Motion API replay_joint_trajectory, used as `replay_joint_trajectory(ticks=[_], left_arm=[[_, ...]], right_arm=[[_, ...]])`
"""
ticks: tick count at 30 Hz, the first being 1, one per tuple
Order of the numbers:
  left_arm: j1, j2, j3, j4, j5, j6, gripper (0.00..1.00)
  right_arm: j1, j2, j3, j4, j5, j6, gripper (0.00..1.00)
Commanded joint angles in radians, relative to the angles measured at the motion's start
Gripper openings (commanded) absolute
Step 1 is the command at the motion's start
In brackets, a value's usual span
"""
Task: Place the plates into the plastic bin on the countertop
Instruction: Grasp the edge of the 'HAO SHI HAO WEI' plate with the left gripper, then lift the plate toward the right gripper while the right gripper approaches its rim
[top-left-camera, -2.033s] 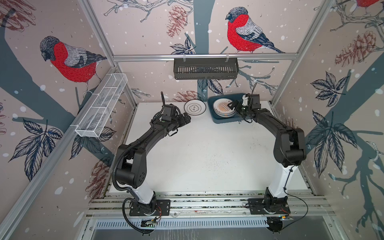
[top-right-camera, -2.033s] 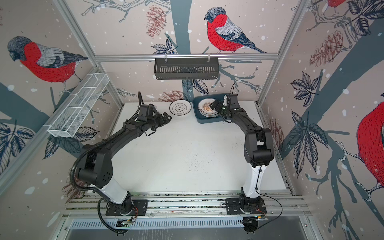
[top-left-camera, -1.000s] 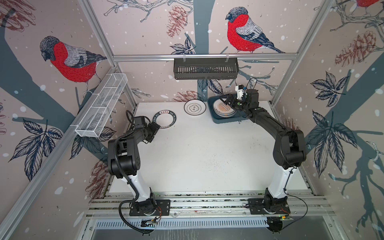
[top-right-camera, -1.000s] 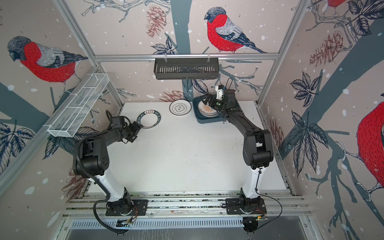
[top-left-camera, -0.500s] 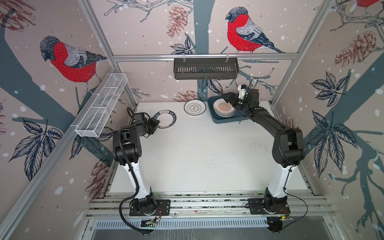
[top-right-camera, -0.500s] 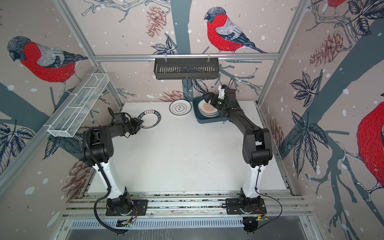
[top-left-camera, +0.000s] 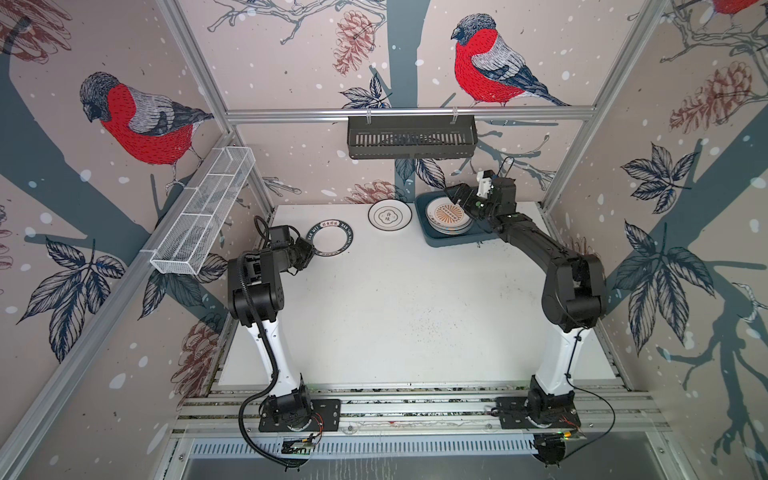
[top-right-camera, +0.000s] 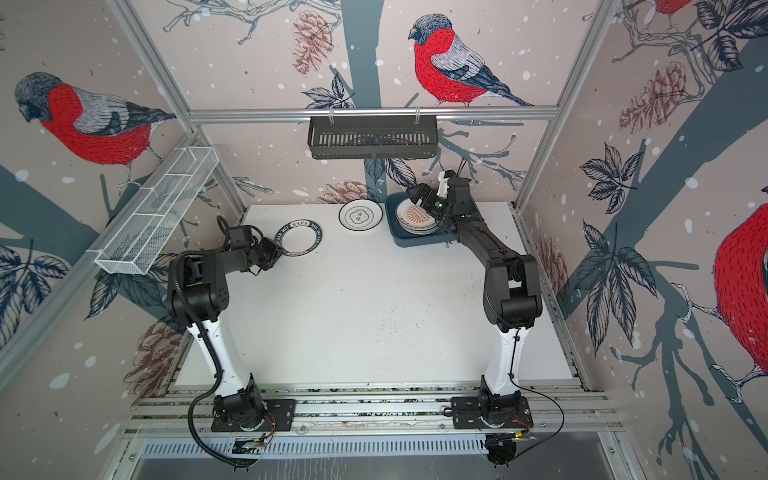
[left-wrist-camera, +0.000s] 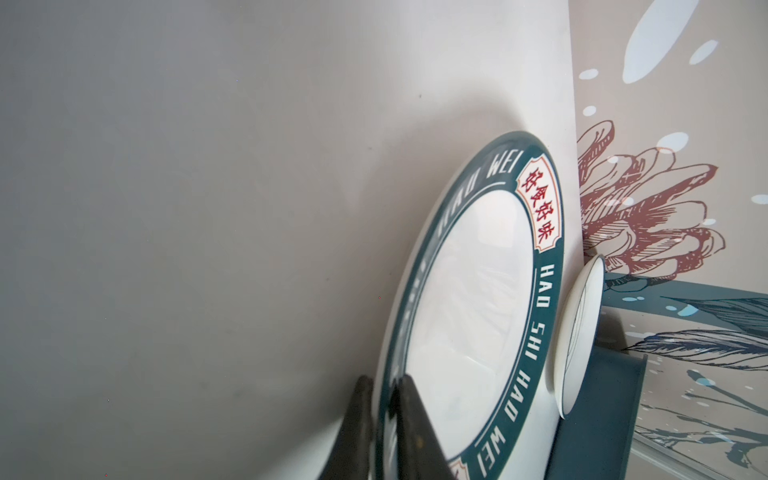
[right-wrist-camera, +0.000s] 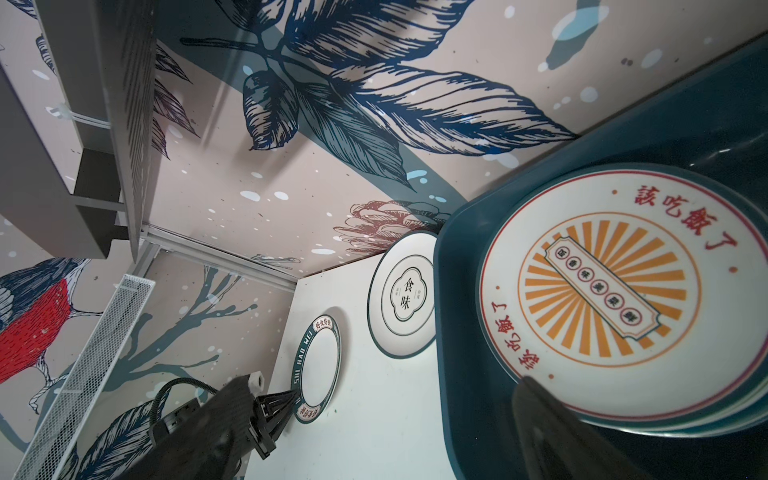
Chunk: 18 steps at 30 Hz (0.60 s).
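A: Top views?
B: The left gripper (top-left-camera: 311, 250) is clamped on the teal-rimmed plate's (top-left-camera: 330, 237) rim, on the countertop (top-left-camera: 395, 311); the right gripper (top-left-camera: 460, 200) is held agape over the plastic bin (top-left-camera: 453, 242).
A: Left wrist?
B: That rim is pinched between both fingers (left-wrist-camera: 360, 428).
A: Right wrist?
B: A sunburst plate (right-wrist-camera: 590, 291) is stacked in the bin; a cloud-emblem plate (right-wrist-camera: 405, 299) is set beside it.

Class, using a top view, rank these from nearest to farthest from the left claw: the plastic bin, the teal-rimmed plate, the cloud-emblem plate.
1. The teal-rimmed plate, on the left side, its rim pinched by the left claw.
2. The cloud-emblem plate, at the back centre.
3. The plastic bin, at the back right.
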Motion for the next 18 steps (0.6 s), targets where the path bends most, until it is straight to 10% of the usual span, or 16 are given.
replay_joint_trajectory(ticks=[1, 18], left_arm=[[0.001, -0.015, -0.025, -0.059, -0.036, -0.001, 0.07], [-0.072, -0.304, -0.134, 0.008, 0.027, -0.025, 0.0]], right_arm=[[0.001, -0.009, -0.004, 0.015, 0.008, 0.002, 0.99], [-0.036, -0.2, -0.258, 0.06, -0.033, -0.024, 1.0]])
